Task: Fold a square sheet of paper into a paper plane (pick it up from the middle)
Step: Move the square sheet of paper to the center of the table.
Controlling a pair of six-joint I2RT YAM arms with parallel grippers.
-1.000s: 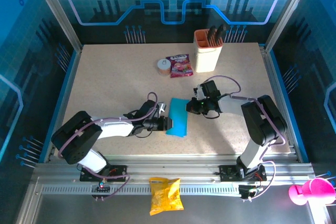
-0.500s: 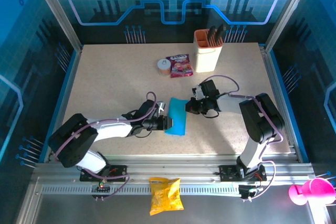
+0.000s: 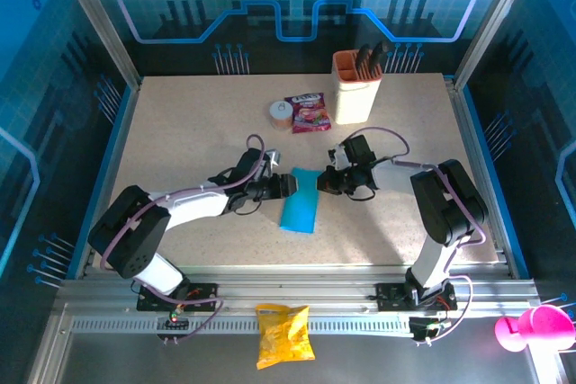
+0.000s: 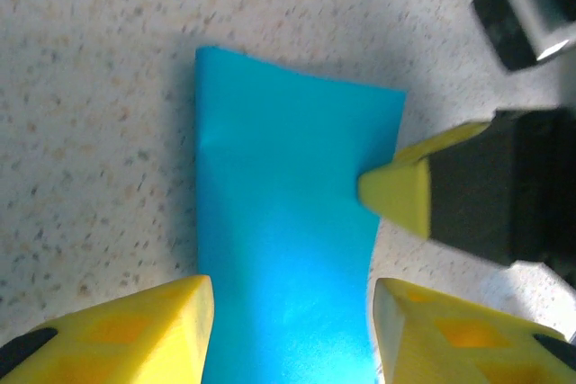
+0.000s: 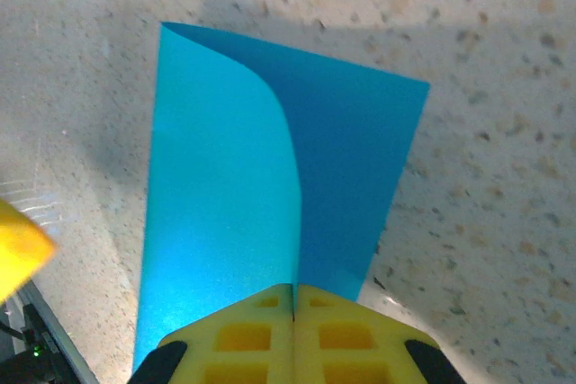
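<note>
Square sheet of paper (image 3: 300, 204), cyan-blue, lies folded double as a narrow strip near the middle of the desk (image 3: 180, 132), its long side running from far edge towards near edge. The upper layer curls up slightly along its free edge.

Left gripper (image 4: 292, 305): jaws apart, one finger on each side of the strip, not clamping it.

Right gripper (image 5: 294, 299): closed, pinching the paper's edge at the strip's far end.

A fixed overhead camera is looking down on the whole worktop (image 3: 180, 132) from behind the near edge, while both wrist cameras are peering close at the square sheet of paper (image 3: 300, 202) near its middle.
</note>
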